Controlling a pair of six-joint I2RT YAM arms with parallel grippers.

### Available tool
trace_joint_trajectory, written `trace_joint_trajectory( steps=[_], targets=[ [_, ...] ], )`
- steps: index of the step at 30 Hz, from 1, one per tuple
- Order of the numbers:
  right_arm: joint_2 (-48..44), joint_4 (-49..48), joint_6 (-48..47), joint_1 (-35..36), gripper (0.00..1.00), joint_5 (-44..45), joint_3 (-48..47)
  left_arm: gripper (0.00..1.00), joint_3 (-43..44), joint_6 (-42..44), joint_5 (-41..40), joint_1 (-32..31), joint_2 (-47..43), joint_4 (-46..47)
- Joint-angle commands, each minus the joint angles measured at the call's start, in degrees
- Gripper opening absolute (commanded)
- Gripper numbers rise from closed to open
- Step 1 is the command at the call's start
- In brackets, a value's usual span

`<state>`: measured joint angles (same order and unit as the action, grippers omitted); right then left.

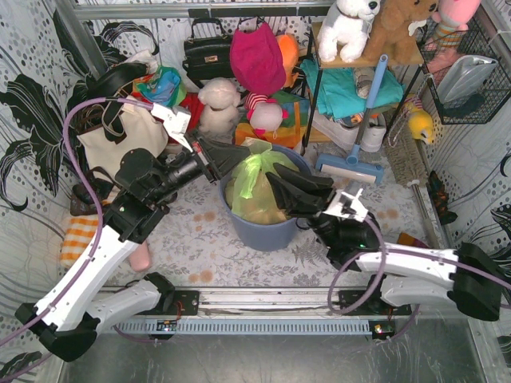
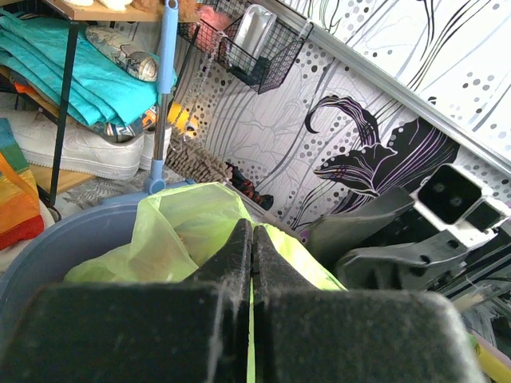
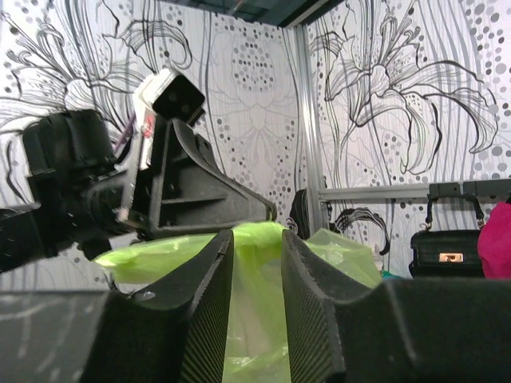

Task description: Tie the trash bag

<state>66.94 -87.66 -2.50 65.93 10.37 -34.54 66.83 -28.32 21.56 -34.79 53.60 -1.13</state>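
Knot work had barely begun, by my read: the trash bag (image 1: pixel 254 177) sat in the blue-grey bin (image 1: pixel 267 233), midway between the table's left and right edges, its top bunched but untied. The left gripper (image 2: pixel 252 239) was clamped on a strip of green film. The right gripper (image 3: pixel 255 239) stood narrowly parted, with plastic in the gap but not visibly pinched. Finishing the knot and cinching remained. No label or writing was legible.

White arm links (image 1: pixel 88 271), black joints (image 1: pixel 136 215), purple cables (image 1: pixel 68 136), black ribbed tool fingers (image 3: pixel 207 319)
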Motion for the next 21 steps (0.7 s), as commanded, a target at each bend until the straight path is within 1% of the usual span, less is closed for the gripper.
trace_joint_trajectory(
  steps=[1,4,5,7,8,10,12,14,17,21],
  targets=[
    [-7.6,8.4,2.8,0.0,0.32,-1.5,1.8,0.00,2.0,1.4,-0.1,0.0,0.4,4.1],
    [-11.8,17.6,-3.2,0.0,0.38,-9.0,1.3,0.00,2.1,1.3,0.0,0.0,0.7,4.1],
    [-13.0,22.1,-7.8,0.0,0.43,-12.8,0.6,0.00,2.4,1.4,0.2,0.0,0.8,3.9],
    [-15.2,31.0,-16.7,0.0,0.50,-17.5,-1.6,0.00,2.9,1.3,0.7,0.0,1.2,3.4],
    [-15.8,34.4,-21.9,0.0,0.55,-19.6,-2.6,0.00,3.1,1.3,0.9,0.0,1.4,3.3],
    [-17.0,39.4,-31.0,0.0,0.65,-22.0,-4.0,0.00,3.4,1.1,1.9,0.0,1.7,3.2],
    [-17.4,45.5,-38.7,0.0,0.70,-22.4,-6.5,0.00,3.6,0.9,2.3,0.0,2.1,3.1],
    [-17.0,50.9,-44.7,0.0,0.71,-22.3,-9.6,0.00,3.9,0.9,2.6,0.0,2.3,2.9],
    [-15.8,54.9,-50.3,-0.1,0.69,-22.7,-13.2,0.00,4.0,0.7,2.7,0.0,2.4,2.7],
    [-14.0,61.6,-56.2,0.0,0.62,-25.0,-18.0,0.00,3.9,0.4,3.1,0.0,2.4,2.9]
  ],
)
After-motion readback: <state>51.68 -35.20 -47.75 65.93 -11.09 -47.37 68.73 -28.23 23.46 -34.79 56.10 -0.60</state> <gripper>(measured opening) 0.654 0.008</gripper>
